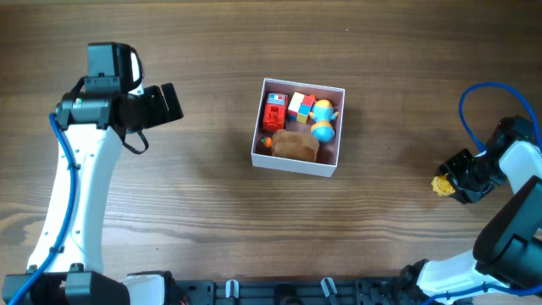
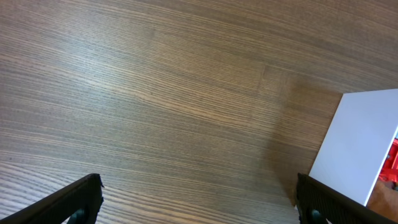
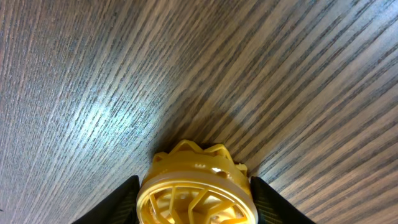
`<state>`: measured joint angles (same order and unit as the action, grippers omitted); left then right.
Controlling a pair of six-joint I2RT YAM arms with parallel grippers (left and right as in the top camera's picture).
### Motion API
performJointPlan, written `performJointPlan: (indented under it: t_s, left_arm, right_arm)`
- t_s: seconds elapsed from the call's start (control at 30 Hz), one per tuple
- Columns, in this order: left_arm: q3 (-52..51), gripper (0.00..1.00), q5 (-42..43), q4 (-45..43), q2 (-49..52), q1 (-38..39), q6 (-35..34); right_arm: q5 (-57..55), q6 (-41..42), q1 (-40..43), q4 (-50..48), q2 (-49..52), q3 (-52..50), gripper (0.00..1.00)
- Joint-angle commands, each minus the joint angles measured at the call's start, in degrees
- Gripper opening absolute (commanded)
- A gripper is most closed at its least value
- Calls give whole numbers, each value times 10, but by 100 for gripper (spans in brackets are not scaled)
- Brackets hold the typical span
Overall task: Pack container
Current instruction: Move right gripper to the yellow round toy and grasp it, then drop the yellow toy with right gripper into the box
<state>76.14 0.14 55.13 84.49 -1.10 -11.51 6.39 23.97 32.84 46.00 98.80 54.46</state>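
The container (image 1: 257,135) is a shallow white-walled box at the table's middle. It holds a red toy (image 1: 273,112), a coloured cube (image 1: 301,106), a blue and yellow toy (image 1: 323,119) and a brown toy (image 1: 295,145). Its white outer wall shows in the left wrist view (image 2: 360,146). My left gripper (image 1: 169,103) is open and empty, well left of the container; its fingers (image 2: 199,202) frame bare wood. My right gripper (image 1: 447,185) at the far right is closing on a yellow gear-like toy (image 3: 196,190), which also shows from overhead (image 1: 441,184).
Wood-grain table (image 1: 203,195) all round. A blue cable (image 1: 487,89) loops above the right arm. The arms' black bases line the front edge.
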Motion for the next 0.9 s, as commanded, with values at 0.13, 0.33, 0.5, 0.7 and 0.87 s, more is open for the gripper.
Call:
performJointPlan:
  t_s: [0.13,0.33,0.5,0.7,0.87]
  left_arm:
    - [-1,100,5,0,-3,-1,-8]
    - [-1,100,5,0,-3,-1,-8]
    - [-1,100,5,0,-3,-1,-8]
    - [-1,100,5,0,-3,-1,-8]
    - [-1,100,5,0,-3,-1,-8]
  right_arm:
    - [-3,0,1,1,7,-4,22]
    - [9,-28,-66,78,-73,105,4]
    - [7,-151,-300,112,-184,281,4]
    - [-17,-285,-608,33,-134,317,4]
    - [-16,-283,-680,14,16,317,4]
